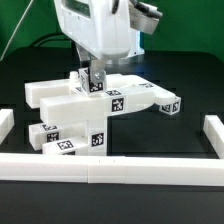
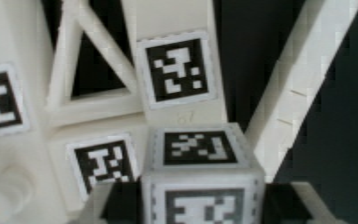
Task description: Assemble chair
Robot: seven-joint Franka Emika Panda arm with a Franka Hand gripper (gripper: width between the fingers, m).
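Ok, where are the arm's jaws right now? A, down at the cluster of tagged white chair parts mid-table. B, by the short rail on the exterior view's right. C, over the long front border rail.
A: in the exterior view the jaws stand right at the tagged chair parts mid-table, well behind the front border rail.

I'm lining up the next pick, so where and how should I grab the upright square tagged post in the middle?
Likely near the top of the post, across two opposite flat sides, coming straight down from above: it stands upright with parallel sides, and the flat panel lies close by its base.
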